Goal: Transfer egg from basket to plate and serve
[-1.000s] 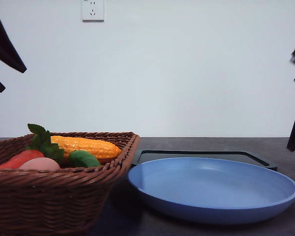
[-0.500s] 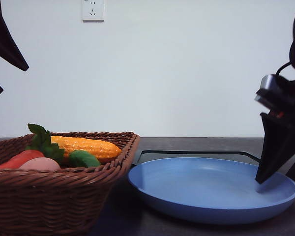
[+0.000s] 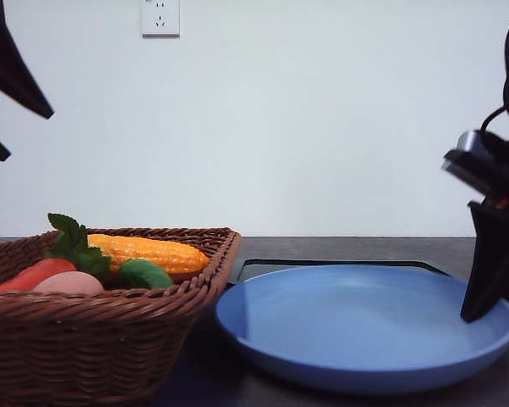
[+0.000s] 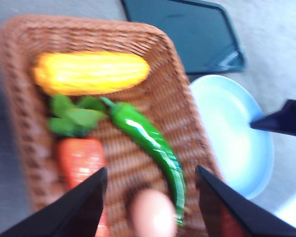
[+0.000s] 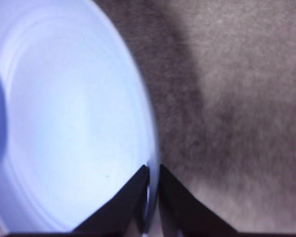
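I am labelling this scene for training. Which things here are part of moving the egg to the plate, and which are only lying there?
Part of the job:
egg, in the basket
basket
plate, its rim pinched by the right gripper
left gripper, open above the egg

Only lying there:
corn
green pepper
carrot
black tray

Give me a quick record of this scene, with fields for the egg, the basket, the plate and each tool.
egg: in the basket, beside the carrot and green pepper
basket: also holds a corn cob
plate: nothing on it, in front of the black tray
left tool: open, above the egg
right tool: shut on the plate's rim
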Action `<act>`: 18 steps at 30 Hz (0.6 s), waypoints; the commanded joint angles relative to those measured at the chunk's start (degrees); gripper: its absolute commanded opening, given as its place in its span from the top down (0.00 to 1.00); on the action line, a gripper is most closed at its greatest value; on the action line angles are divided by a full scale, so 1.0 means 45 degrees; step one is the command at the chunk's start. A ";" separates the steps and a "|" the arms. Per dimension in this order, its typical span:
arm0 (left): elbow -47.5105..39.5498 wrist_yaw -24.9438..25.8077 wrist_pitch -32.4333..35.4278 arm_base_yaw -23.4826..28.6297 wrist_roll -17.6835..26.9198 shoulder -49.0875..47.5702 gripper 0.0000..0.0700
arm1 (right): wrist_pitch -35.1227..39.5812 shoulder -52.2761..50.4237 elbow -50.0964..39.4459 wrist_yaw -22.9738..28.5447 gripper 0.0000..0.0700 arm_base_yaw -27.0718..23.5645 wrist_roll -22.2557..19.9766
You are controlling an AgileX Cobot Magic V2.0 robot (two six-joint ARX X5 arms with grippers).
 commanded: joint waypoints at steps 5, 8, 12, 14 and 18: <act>0.0194 0.0331 0.0063 -0.0864 -0.0686 0.0097 0.37 | -0.0857 -0.1562 0.0121 0.0450 1.00 -0.0125 -0.0062; 0.0196 0.0269 -0.0037 -0.1615 -0.1054 0.0099 0.37 | -0.1403 -0.2635 0.0121 0.0988 1.00 -0.0391 -0.0065; 0.0199 -0.0609 -0.0085 -0.2975 -0.1441 0.0116 0.37 | -0.1831 -0.3987 0.0126 0.1433 1.00 -0.0889 -0.0065; 0.0204 -0.1514 -0.0178 -0.3754 -0.1508 0.0200 0.37 | -0.1964 -0.4600 0.0126 0.1436 1.00 -0.1204 -0.0065; 0.0296 -0.3481 -0.0533 -0.5014 -0.1795 0.0650 0.37 | -0.2134 -0.5541 0.0126 0.1432 1.00 -0.1715 -0.0065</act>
